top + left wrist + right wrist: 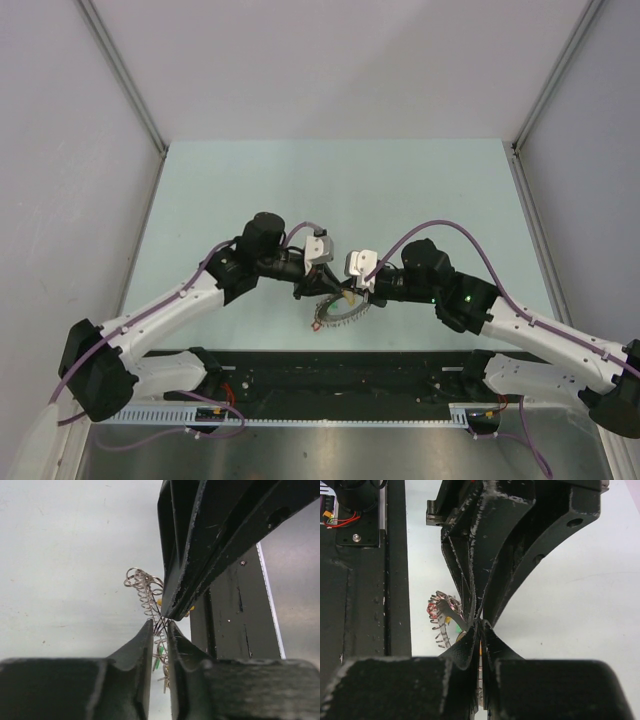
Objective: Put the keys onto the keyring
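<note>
Two arms reach in over the table [250, 180] and meet above the middle of its near edge. The keyring [338, 312] sits at that spot, held up above the tabletop. Left gripper [160, 628]: jaws down to a narrow slit, nipping the ring's wire coil. Right gripper [480, 629]: fully closed, tip to tip with the left, pinching the same wire coil.

Step in hand, by judgement: taking hold of the ring with both grippers. Next move calls for a firm left hold on the wire.

A robotics lab cell: pale green table [420, 190] walled by white panels [340, 60] on aluminium posts [123, 72].
</note>
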You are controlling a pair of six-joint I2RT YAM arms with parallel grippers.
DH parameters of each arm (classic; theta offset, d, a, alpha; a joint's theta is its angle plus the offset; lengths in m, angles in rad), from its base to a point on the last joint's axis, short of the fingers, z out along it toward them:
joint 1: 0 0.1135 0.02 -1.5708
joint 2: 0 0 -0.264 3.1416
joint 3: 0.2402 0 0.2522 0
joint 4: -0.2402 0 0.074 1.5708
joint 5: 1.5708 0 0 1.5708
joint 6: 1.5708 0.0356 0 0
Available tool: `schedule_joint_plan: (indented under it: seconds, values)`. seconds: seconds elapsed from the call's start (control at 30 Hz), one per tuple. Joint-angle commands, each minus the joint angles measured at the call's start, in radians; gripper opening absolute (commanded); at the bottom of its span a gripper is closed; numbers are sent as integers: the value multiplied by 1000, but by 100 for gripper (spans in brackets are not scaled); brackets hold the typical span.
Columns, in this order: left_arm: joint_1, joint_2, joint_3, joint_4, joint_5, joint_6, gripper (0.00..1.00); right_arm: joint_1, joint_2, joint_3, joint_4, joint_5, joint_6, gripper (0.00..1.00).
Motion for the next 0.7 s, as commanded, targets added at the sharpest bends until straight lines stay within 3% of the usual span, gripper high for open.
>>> schedule_joint_plan:
  seconds: [0.0, 0.17, 0.67]
  values:
    - [4, 4, 30, 32, 66, 2, 15, 3, -19, 29, 46, -20, -12, 0]
    - [6, -9, 16, 21, 61, 9, 0, 3, -32, 31, 25, 9, -22, 0]
    - [38, -124, -33, 133, -136, -189, 0, -15, -105, 29, -101, 71, -11, 0]
